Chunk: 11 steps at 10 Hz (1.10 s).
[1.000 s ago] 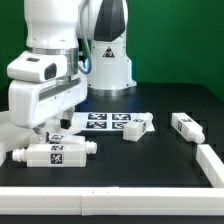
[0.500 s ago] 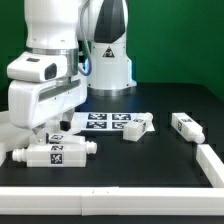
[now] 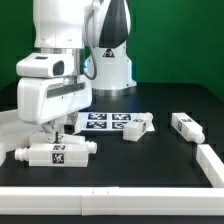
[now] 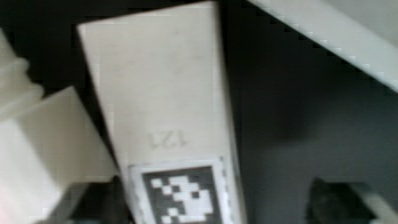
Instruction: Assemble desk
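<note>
White leg [image 3: 55,153] with black-and-white square tag; black table [image 3: 150,165]; green backdrop [image 3: 180,40] behind table; white marker board [image 3: 105,121], black-patterned.

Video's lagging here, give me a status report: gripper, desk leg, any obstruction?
Gripper open, straddling one leg, gap on one side. Leg flat on table. Two other legs well clear, a third right beside it.

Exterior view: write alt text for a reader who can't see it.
A white robot arm bends low over the exterior view's left of a black table, just behind a tagged white desk leg lying at the front. Two more legs lie further right, one beside the marker board, and a white border rail edges the table.
</note>
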Each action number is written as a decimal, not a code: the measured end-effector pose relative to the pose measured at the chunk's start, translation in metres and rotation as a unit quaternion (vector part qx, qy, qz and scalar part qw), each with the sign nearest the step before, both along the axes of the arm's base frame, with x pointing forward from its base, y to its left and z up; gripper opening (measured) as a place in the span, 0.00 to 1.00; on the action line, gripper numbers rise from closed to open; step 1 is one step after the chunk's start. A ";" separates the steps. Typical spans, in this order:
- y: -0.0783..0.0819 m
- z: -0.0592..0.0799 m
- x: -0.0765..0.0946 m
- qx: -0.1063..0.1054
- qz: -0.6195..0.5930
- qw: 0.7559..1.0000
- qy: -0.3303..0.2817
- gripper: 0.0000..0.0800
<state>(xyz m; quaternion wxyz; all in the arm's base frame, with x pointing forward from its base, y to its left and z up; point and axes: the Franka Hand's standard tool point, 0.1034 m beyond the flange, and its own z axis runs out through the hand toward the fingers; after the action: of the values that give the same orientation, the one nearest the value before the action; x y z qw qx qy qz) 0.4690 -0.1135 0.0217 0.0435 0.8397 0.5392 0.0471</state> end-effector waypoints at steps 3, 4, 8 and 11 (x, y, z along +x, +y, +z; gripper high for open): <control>0.000 0.000 0.000 0.000 0.000 1.000 -0.001 0.34; 0.000 0.000 0.000 0.000 0.000 1.000 -0.001 0.34; 0.051 0.035 -0.004 -0.005 0.030 1.000 -0.006 0.34; 0.062 0.047 -0.012 -0.004 0.040 0.999 -0.034 0.35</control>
<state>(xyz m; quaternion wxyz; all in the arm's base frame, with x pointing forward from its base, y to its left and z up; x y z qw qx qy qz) 0.4565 -0.0517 0.0685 0.0634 0.8155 0.5704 0.0748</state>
